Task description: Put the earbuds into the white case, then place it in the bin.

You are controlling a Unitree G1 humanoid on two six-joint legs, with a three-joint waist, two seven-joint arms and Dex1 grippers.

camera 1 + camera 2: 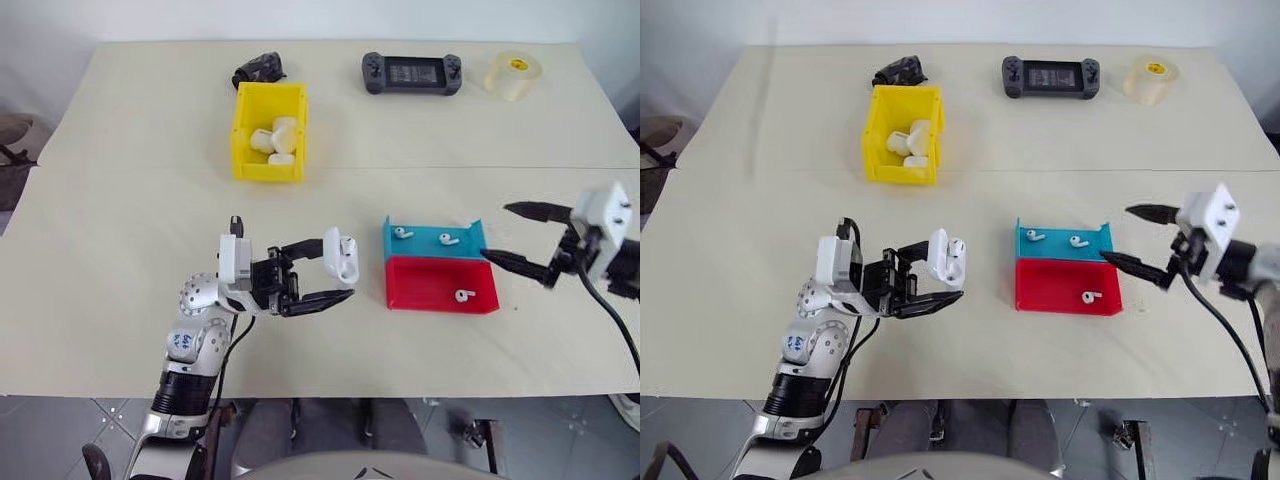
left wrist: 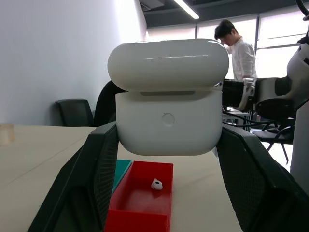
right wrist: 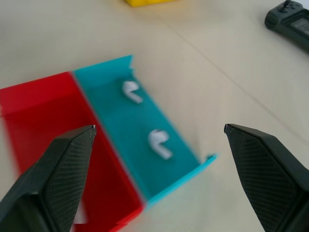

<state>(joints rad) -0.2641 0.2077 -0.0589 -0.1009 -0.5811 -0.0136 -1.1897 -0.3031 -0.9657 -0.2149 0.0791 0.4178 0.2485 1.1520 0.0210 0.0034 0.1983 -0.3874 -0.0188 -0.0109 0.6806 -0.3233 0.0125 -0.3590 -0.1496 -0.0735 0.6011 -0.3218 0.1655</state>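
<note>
Earbuds [image 1: 446, 240] lie in the blue tray [image 1: 430, 239], just left of my right gripper [image 1: 510, 236], jaws spread wide, empty, pointing at them. Right arm is nearer. Left gripper [image 1: 335, 277] clamps the case [image 1: 340, 257], lid up, left of the trays.

Table [image 1: 120, 300], far edge, left to right: dark bundle [image 1: 258, 69], game controller [image 1: 412, 73], tape roll [image 1: 514, 76]. Bin [image 1: 243, 130] just in front of the bundle, several cases [image 1: 275, 140] inside. Nearer, right of centre: two shallow trays touching, rear tray [image 1: 425, 245] holding two earbuds [image 1: 403, 233], front tray [image 1: 430, 285] holding one. Left gripper [image 1: 325, 272] left of the trays, case [image 1: 340, 257] between its fingers, above the table. Right gripper [image 1: 512, 235] just right of the trays, spread wide.
</note>
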